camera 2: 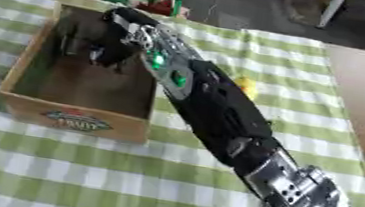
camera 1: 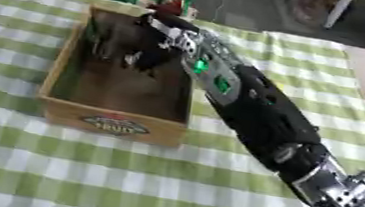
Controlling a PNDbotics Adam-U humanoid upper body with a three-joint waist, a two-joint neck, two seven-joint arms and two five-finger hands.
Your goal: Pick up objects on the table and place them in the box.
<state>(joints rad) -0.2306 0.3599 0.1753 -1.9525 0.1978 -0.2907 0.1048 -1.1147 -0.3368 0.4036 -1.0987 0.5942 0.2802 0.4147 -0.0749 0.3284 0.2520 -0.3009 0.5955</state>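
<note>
Silver joints of the right arm (camera 2: 298,191) fill the near corner, and the black forearm stretches diagonally from there up over the green checked cloth on the desk (camera 1: 80,173) so that the right hand (camera 1: 144,52) can reach inside the wooden box (camera 1: 113,122). That long reach suits a drop-off: the hand hangs within the box's walls, over its far half, where anything let go would land inside rather than on the cloth. Its fingers point down into the box and look partly curled, but whether they pinch something or hold nothing cannot be told; a dark shape near the fingertips may be an object or only shadow. The box floor beside the hand appears brown and bare. A small yellow thing (camera 2: 246,86) lies on the cloth just beyond the forearm, to its right, likely a piece yet to be picked up. The left hand does not show.
</note>
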